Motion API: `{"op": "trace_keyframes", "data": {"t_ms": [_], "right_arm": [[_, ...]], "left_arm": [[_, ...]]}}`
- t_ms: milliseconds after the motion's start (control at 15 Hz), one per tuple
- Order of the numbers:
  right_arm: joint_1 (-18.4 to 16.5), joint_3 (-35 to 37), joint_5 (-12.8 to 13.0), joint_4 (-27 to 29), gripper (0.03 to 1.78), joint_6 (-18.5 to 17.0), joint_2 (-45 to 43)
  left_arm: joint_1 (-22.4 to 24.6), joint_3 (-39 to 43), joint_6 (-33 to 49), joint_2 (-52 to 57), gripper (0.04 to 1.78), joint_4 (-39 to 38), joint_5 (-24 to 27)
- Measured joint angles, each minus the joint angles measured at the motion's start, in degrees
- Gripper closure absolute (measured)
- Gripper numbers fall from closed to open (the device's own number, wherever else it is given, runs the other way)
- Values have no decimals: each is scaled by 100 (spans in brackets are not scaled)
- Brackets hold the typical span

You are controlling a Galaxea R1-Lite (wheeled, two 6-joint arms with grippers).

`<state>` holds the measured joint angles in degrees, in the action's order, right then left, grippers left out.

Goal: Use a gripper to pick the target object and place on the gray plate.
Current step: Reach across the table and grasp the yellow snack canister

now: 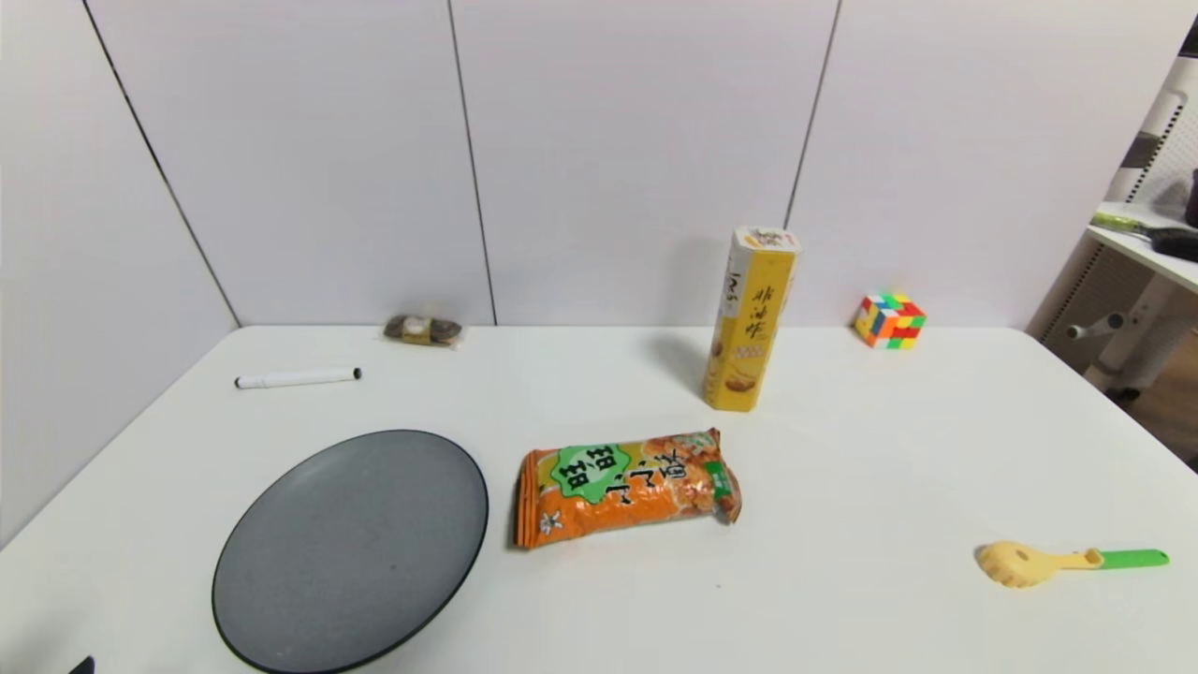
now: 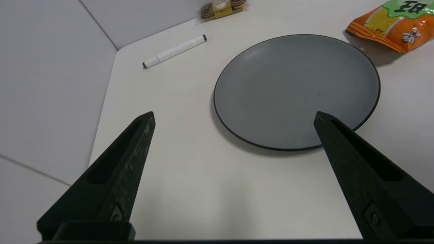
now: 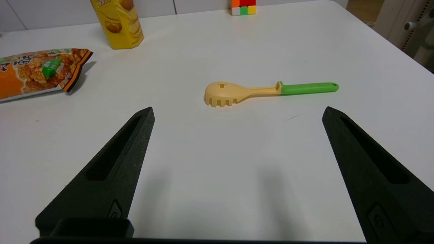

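Snack box (image 1: 750,318) stood upright right of centre in the head view, toward the back wall, well apart from the gray plate (image 1: 351,552) lying at lower left. Orange snack bag (image 1: 625,487) lay flat between them, just in front of the box. Plate held nothing. Nothing lifted yet; the step in hand looked like the first reach. Judgement: the right gripper (image 3: 237,113) was the nearer choice, since the box showed at the upper left of its wrist view. A tall narrow carton will likely tip if nudged high, so best come in level, jaws square across two flat faces, closing around mid-height, then lift straight up before carrying it over the bag toward the plate. Thin cardboard may dent under a hard squeeze. Right gripper hung low over bare table at the near edge, pointed forward, fingers spread wide and holding nothing, with the yellow spoon with green handle (image 3: 268,91) lying ahead of it. Left gripper (image 2: 234,117) hung likewise, jaws wide apart and empty, one tip over the near rim of the plate; white marker (image 2: 174,51) lay beyond. Neither arm showed in the head view.
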<state>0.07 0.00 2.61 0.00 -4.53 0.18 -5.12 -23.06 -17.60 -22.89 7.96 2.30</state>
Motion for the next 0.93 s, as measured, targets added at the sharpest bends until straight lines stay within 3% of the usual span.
{"op": "trace_keyframes", "data": {"t_ms": [467, 933], "right_arm": [[0, 0, 2, 2, 10, -1, 0], [0, 0, 0, 2, 10, -1, 0]], "left_arm": [[-1725, -1814, -243, -3090, 13, -232, 1], [-3090, -3076, -105, -6181, 13, -1946, 26]]}}
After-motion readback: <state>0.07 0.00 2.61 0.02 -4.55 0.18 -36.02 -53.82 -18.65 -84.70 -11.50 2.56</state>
